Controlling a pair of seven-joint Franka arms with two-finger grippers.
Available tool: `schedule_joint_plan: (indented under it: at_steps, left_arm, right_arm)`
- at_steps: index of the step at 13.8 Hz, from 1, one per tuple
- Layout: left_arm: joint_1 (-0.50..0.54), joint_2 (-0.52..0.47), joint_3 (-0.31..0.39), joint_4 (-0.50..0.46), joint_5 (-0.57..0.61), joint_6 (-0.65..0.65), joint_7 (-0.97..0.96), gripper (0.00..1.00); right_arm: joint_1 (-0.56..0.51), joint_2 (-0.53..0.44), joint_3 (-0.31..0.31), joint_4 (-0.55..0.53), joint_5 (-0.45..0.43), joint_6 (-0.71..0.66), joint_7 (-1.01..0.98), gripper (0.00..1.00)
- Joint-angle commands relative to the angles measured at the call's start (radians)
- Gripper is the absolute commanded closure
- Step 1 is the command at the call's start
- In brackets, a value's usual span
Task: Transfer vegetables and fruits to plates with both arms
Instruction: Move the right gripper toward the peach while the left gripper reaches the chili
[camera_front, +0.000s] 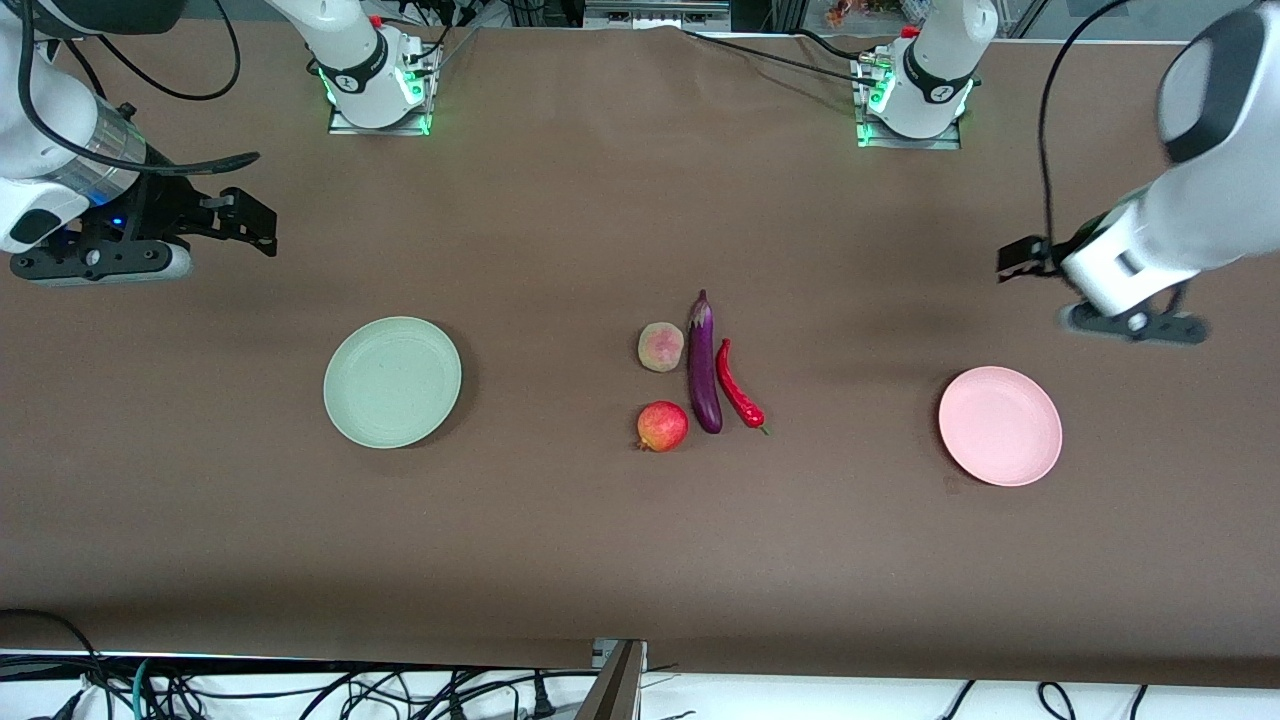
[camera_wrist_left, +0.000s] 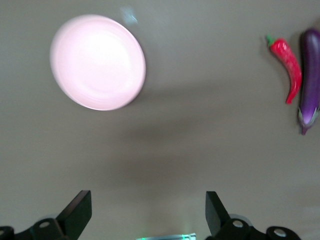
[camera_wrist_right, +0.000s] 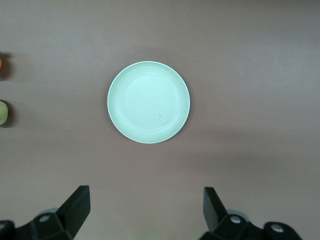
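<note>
Both plates bare, all four pieces of produce waiting around the eggplant (camera_front: 704, 366): nothing transferred yet.

Pink plate (camera_front: 1000, 426) lies well apart from the eggplant toward the left arm's end, green plate (camera_front: 392, 381) well apart toward the right arm's end. Chili pepper (camera_front: 738, 385) lies just beside the eggplant on the pink plate's side; peach (camera_front: 661, 346) and pomegranate (camera_front: 662, 426) sit beside it on the green plate's side, the pomegranate nearer the camera. Left gripper (camera_wrist_left: 148, 212) hangs over bare table near the pink plate, right gripper (camera_wrist_right: 145, 209) near the green plate, fingers spread wide on both and holding nothing. Every pick and place remains.
</note>
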Motion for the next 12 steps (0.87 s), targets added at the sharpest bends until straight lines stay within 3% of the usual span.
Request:
schedule_joint_plan:
  at_steps: [1, 4, 9, 12]
  left_arm:
    - [-0.043, 0.127, -0.004, 0.044, -0.064, 0.036, -0.056, 0.00]
    - [-0.154, 0.237, -0.003, 0.046, -0.067, 0.229, -0.264, 0.00]
    - [-0.269, 0.432, -0.003, 0.102, -0.065, 0.528, -0.646, 0.00]
    - [-0.310, 0.515, 0.002, 0.101, -0.058, 0.685, -0.828, 0.00]
  right_arm:
    - [-0.001, 0.003, 0.009, 0.018, -0.009, -0.009, 0.020, 0.00]
    - [0.009, 0.044, 0.014, 0.021, -0.011, 0.038, 0.005, 0.00]
    - [0.042, 0.224, 0.020, 0.021, 0.000, 0.080, -0.052, 0.00]
    - [0.167, 0.284, 0.020, 0.026, 0.098, 0.212, 0.113, 0.00]
